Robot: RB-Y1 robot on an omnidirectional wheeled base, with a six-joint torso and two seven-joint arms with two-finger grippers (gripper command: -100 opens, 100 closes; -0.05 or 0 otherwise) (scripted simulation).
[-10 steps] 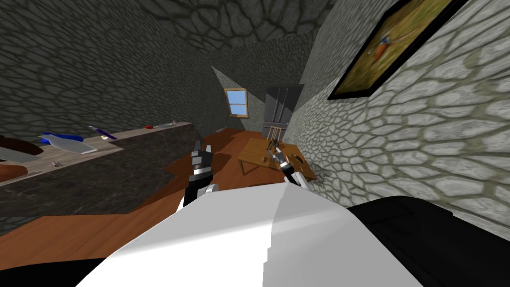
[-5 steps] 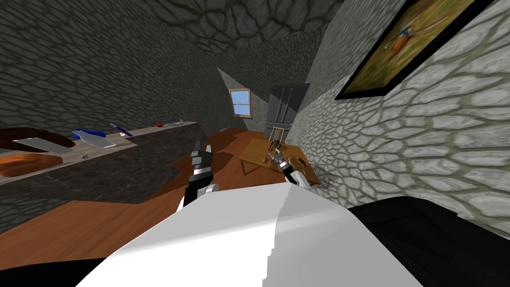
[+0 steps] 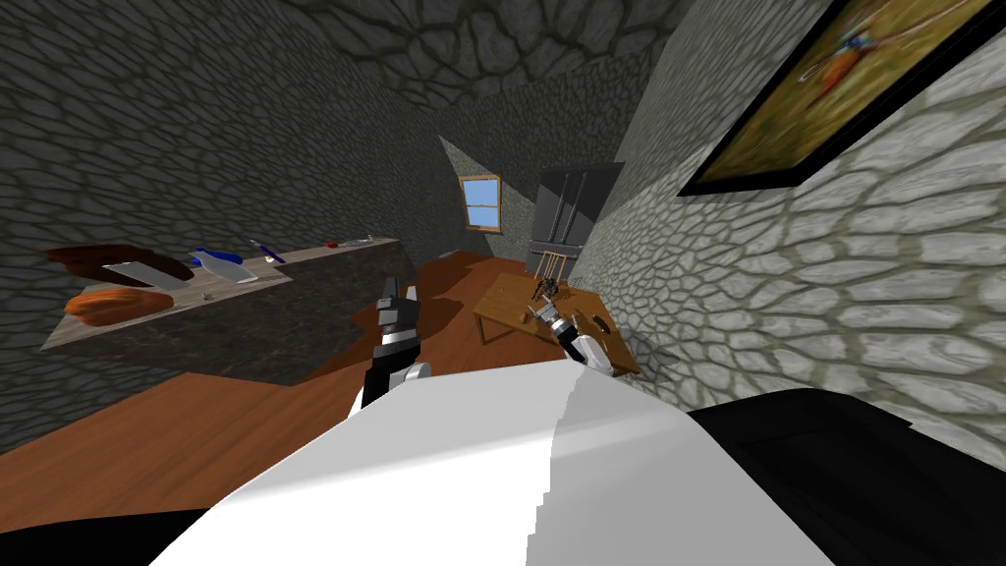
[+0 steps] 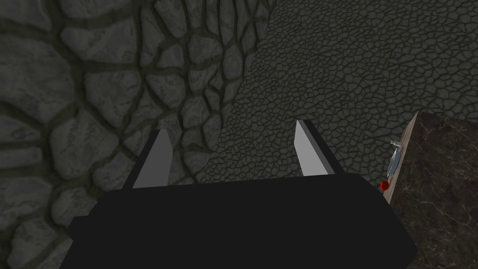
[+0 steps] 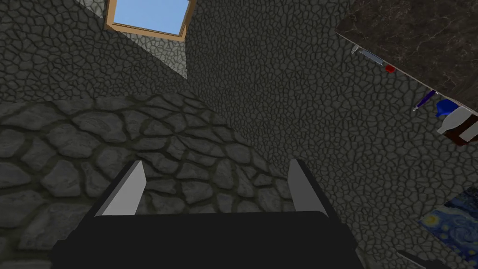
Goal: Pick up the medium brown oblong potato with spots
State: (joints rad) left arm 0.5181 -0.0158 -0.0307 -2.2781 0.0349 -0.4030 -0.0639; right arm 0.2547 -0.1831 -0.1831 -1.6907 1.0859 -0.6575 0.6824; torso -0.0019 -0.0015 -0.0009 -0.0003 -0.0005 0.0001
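1. Left gripper [image 4: 232, 128]: two thin grey fingers spread wide, about a third of the wrist view apart, with nothing between them. Raised ahead of the chest and pointing at a dark stone wall.
2. Right gripper [image 5: 217, 162]: also spread wide and empty. Seen from the head in front of a wooden table [image 3: 511, 307].
3. To the left, a long counter [image 3: 275, 324] with a dark marbled side and a pale top, running away along the stone wall.
4. On the counter top, from near end to far: an orange-brown oblong thing [image 3: 108, 303], a dark brown shape [image 3: 88, 259] with a flat grey piece against it, a white and blue bottle [image 3: 221, 263], a blue pen [image 3: 265, 250], a small red thing [image 3: 332, 244] and a small silver thing [image 3: 359, 239].
5. Potato: cannot be picked out for certain. The orange-brown oblong thing is too far off to show any spots.
6. Ahead and to the right, the wooden table beside a paler stone wall, carrying a few small dark things too small to name. Behind it a chair [image 3: 552, 263], a tall dark cabinet [image 3: 575, 208] and a window [image 3: 481, 201].
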